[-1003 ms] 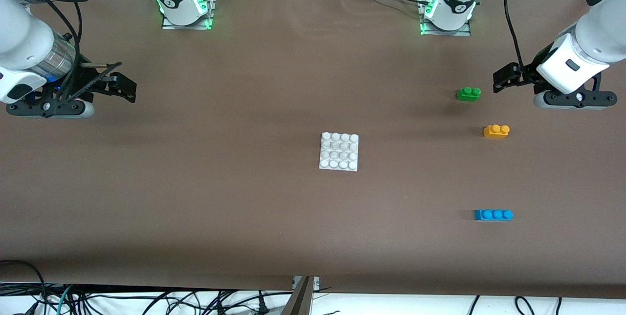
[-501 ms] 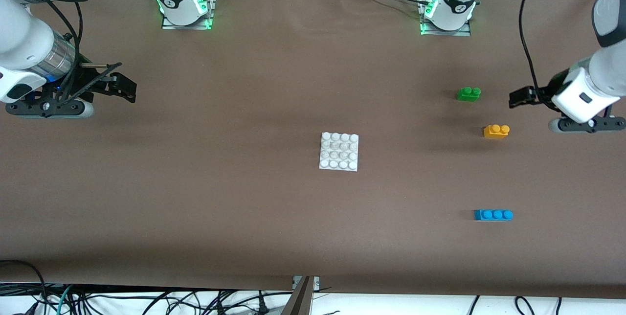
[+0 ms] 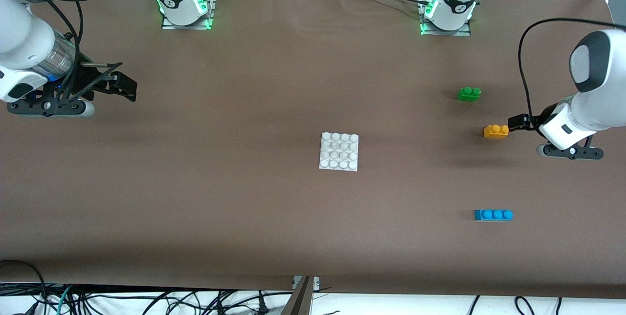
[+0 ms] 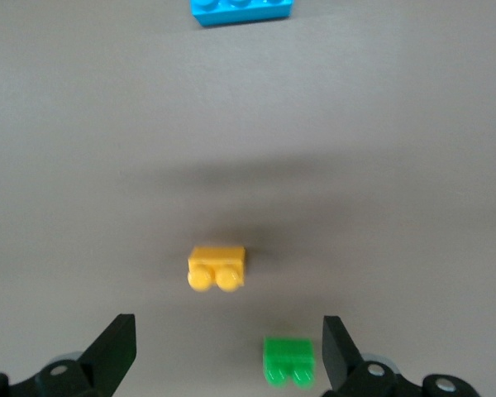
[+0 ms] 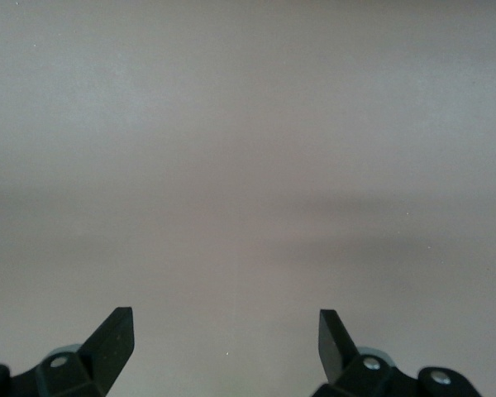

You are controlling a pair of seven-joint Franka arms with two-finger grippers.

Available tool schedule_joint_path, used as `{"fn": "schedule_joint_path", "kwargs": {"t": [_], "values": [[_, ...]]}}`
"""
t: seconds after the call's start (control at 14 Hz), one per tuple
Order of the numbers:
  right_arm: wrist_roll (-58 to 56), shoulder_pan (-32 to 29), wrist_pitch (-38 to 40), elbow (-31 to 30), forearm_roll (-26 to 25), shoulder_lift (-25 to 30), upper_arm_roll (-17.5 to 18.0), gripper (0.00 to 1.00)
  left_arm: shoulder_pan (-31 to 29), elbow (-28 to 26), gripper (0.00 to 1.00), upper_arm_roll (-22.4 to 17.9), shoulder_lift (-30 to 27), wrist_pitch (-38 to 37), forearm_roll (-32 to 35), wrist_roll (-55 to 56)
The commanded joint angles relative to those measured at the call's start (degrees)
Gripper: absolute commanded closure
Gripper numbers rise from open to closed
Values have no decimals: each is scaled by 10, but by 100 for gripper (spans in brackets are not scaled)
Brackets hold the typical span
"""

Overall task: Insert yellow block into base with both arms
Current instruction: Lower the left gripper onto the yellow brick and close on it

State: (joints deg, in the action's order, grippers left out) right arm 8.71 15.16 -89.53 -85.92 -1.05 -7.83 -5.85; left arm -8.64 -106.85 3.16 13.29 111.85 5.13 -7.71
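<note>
A brown table [image 3: 244,207] seen from above, with two white robot arms reaching over it from their bases along the top edge. Nearest the front camera, toward the left arm's end of the table, lies a blue brick [image 3: 493,214] with three studs. Farther from the camera, near the table's middle, sits the base [image 3: 339,151], a flat white square plate with a four-by-four grid of studs and nothing on it. Farther again, toward the left arm's end, the yellow block [image 3: 496,131] rests on the table, studs up. The left gripper [image 3: 518,122] hangs just beside the block, on the side toward the left arm's end of the table. In the left wrist view its two black fingers [image 4: 116,347] stand wide apart with nothing between them, and the yellow block [image 4: 217,268] lies on the bare cloth ahead of them, untouched. Farther still lies a green brick [image 3: 469,93] with two studs. The right arm waits at its own end of the table, its right gripper [image 3: 122,85] over bare cloth. The right wrist view shows its fingers [image 5: 112,341] spread wide and empty.
</note>
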Motion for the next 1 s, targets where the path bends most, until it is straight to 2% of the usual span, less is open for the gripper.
{"fn": "schedule_joint_path", "kwargs": {"t": [0.0,0.14,0.29,0.79,0.93], "values": [[9,-3,9,-6,-4,11,7,1,-37,-133,1,4,-25,139,12,-40],[9,-3,9,-6,-4,11,7,1,-44,-230,1,4,-25,268,13,-42],[9,-3,9,-6,-4,11,7,1,-47,-286,1,4,-11,364,13,-38],[9,-3,9,-5,-3,11,8,1,-53,-285,1,4,14,377,53,-42],[9,-3,9,-5,-3,11,8,1,-69,-284,1,4,31,404,59,-42]]}}
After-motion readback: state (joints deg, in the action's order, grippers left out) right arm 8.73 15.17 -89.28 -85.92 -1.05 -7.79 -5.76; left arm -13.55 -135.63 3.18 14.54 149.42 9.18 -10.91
